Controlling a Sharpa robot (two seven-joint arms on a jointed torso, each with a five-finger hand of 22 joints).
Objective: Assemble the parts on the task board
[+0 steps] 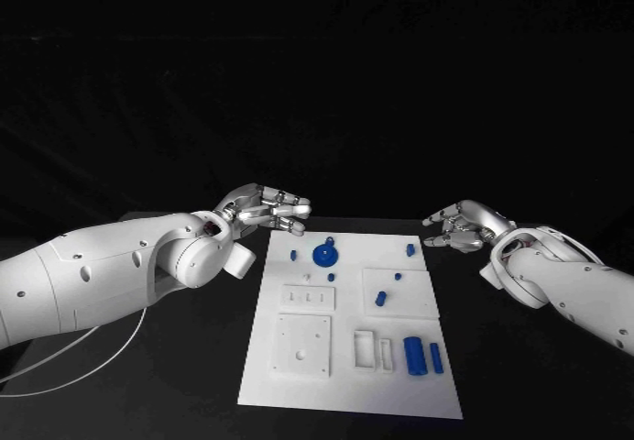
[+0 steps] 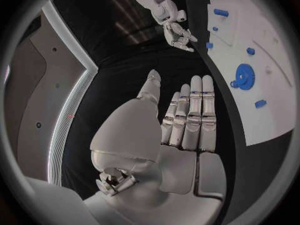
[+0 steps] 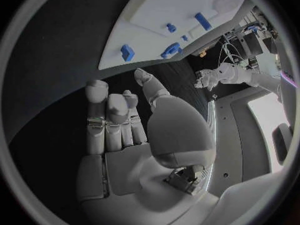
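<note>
Head view: two silver hands are seen above the black table (image 1: 158,385), one at each far corner of the task board (image 1: 350,385). The left hand (image 1: 265,211) is held beside the board's far left corner with its fingers loosely curled and apart, and nothing is gripped in it; in the left wrist view its fingers (image 2: 190,117) are laid out almost straight, side by side, with a bare palm. The right hand (image 1: 460,229) is held just beyond the far right corner, fingers bent and spread, likewise holding nothing; its fingers (image 3: 109,117) are seen half curled over an empty palm in the right wrist view. Both hands are made of jointed, metallic segments on smooth white arms.

One white, flat, rectangular board lies lengthwise between the hands. Eight blue parts can be counted on it. A round toothed gear (image 1: 323,254) lies near the far end, with a small peg (image 1: 409,248) to its right and a tiny piece (image 1: 331,276) just nearer than it. A short block (image 1: 380,298) sits on a raised square plate at mid-right. Two cylinders (image 1: 413,356) lie side by side near the right edge, one thick, one thin. Raised white plates and open rectangular frames (image 1: 364,348) are also set on the board.
</note>
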